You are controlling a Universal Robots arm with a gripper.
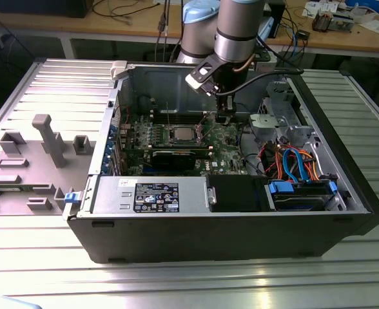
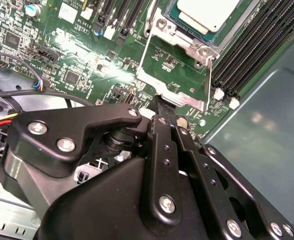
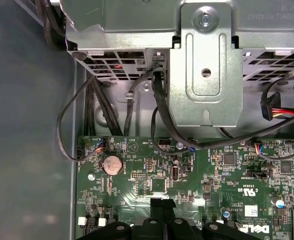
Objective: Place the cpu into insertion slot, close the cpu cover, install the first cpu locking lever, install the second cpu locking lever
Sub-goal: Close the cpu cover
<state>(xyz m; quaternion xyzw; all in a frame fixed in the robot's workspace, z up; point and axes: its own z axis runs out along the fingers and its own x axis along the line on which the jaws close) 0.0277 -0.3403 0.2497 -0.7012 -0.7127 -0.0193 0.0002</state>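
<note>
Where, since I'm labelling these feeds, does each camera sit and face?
Exterior view: off the arm, looks down into the open case; arm and pincer show.
Second wrist view: on the wrist, faces cpu and open cpu cover; pincer in front.
First wrist view: on the wrist, faces the drive cage; pincer tip shows.
Shared: both wrist views see the motherboard.

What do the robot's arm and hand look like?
The arm is a round silver-grey tube with a pale blue joint cap beside it. A black cable loops off its wrist. The hand is black, built from flat jointed bars held by shiny silver screws.
</note>
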